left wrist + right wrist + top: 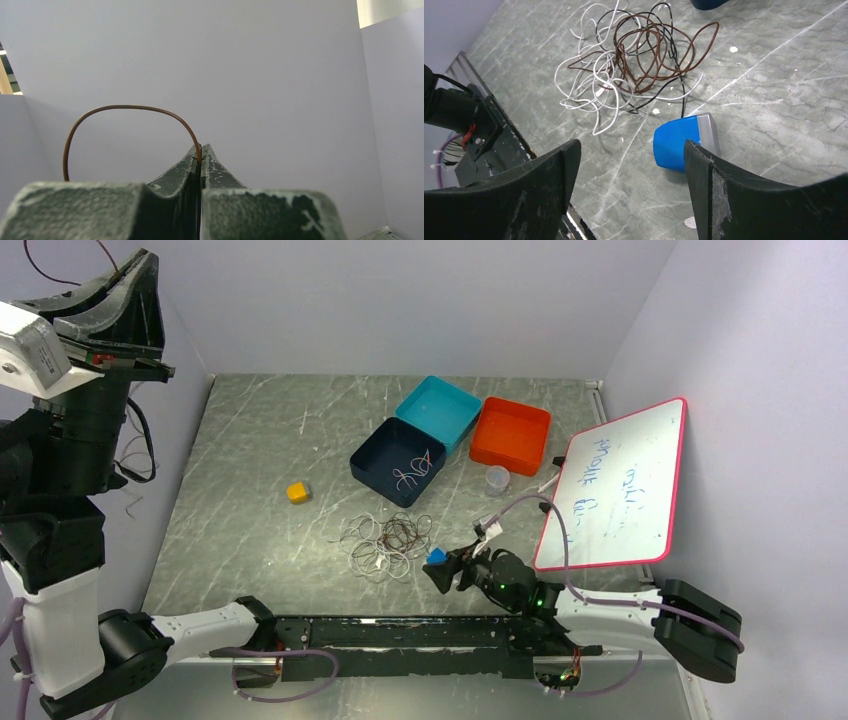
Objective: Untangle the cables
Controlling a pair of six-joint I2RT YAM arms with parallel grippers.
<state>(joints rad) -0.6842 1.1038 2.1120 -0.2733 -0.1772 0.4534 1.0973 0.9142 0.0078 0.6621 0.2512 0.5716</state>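
A tangle of thin white, brown and black cables [385,540] lies on the grey table; the right wrist view shows it ahead of the fingers [634,60]. My left gripper [145,262] is raised high at the far left, shut on a thin brown cable [125,106] that arches up and left from its tips [201,150]. My right gripper [437,575] is open and empty, low over the table just right of the tangle [629,165]. More cable pieces lie in the navy tray [385,455].
A blue block [679,142] lies just beyond my right finger. A yellow cube [297,492] sits left of the tangle. A teal tray [438,410], an orange tray [511,433], a clear cup [497,479] and a leaning whiteboard [620,485] stand at the back right.
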